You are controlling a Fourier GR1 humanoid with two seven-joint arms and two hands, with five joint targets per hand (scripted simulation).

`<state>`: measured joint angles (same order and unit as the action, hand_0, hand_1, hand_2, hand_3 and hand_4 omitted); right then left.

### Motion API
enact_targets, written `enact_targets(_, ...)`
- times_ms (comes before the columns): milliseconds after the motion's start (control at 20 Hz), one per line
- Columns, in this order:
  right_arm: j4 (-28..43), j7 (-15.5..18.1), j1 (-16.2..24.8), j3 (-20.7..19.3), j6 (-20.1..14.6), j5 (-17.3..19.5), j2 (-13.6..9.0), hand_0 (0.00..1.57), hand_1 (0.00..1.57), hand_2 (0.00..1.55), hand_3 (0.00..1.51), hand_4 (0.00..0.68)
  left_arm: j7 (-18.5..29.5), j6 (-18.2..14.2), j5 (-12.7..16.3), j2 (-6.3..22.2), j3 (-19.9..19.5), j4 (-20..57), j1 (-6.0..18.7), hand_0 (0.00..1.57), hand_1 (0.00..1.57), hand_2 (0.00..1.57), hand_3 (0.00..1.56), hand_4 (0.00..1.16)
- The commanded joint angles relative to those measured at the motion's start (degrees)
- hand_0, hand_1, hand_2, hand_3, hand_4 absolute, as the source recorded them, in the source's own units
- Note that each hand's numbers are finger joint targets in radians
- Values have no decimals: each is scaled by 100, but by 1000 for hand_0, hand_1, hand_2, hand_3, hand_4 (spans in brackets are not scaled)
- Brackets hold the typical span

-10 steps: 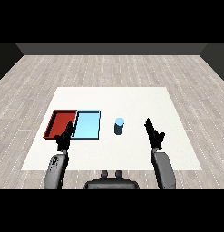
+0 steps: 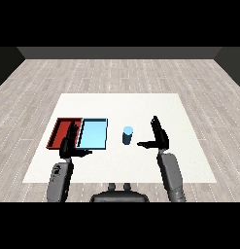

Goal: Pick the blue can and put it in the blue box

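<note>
Blue can [image 2: 127,134]: stood upright on the white table [image 2: 141,104], just right of the light blue tray [image 2: 93,133], outside it.
Right hand [image 2: 160,134]: spread wide, near the can, apart from it.
Left hand [image 2: 70,143]: fingers straight, empty, over the trays' near edge.
Red tray [image 2: 58,131]: touched the blue tray's left side.

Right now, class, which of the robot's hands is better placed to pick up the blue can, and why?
The right hand. It hangs open just beside the blue can, thumb pointing at it. The left hand hovers over the trays, with the light blue tray between it and the can.
</note>
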<state>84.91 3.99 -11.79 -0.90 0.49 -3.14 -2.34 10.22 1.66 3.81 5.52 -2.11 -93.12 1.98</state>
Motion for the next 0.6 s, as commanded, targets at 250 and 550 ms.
enact_targets(250, -619, 1083, -192, -88, 461, -299, 120, 0, 0, 0, 0, 0, 823, 496, 393, 36, -144, -464, -134, 0, 0, 0, 0, 0)
enact_targets(550, -298, 576, -301, -383, 687, -678, -233, 0, 0, 0, 0, 0, 1224, 476, 236, -70, -173, -52, -125, 0, 0, 0, 0, 0)
